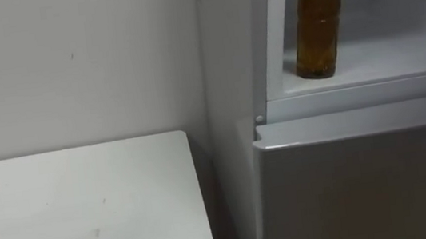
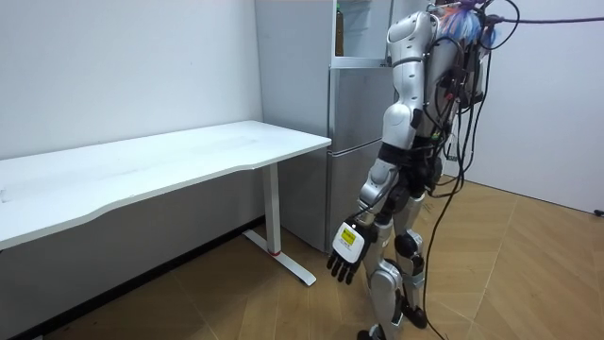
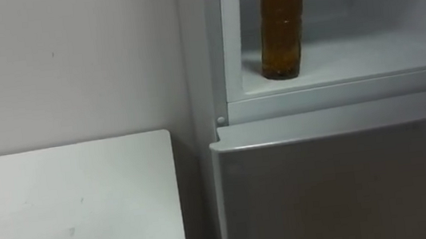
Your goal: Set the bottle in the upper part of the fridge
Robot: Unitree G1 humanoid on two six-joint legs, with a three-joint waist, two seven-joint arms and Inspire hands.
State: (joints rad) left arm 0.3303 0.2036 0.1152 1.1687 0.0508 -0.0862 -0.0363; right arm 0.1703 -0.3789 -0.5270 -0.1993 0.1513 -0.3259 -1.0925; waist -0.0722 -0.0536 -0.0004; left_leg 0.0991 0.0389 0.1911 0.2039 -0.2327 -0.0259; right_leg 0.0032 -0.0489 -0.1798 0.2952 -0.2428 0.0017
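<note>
The bottle [image 1: 319, 19] stood upright inside the upper part of the fridge, its long axis vertical, filled with a brown liquid; its base rested on the white shelf [image 1: 399, 56], close to the front edge and near the left wall of that compartment; its top ran out of the eye views. The compartment was open toward the robot; where its door was, I could not tell. Just under the shelf the lower door [image 1: 365, 182] of the fridge was closed; to the left of the fridge there was a narrow gap, then a white table [image 1: 78, 207] against a pale wall [image 1: 70, 63].

In the room view the robot stood straight, close in front of the fridge, with the end of the table on its left side. Its left hand [image 2: 347, 247] hung low beside the leg, the arm almost straight down; the fingers [image 2: 340, 270] were loose, pointing to the floor, and they held nothing. From this hand the bottle lay high above and ahead, well apart; no hand touched it.

By my judgement the bottle was already in its place and the putting was done; what could remain was to close the upper door, and for this the right arm was already raised.
</note>
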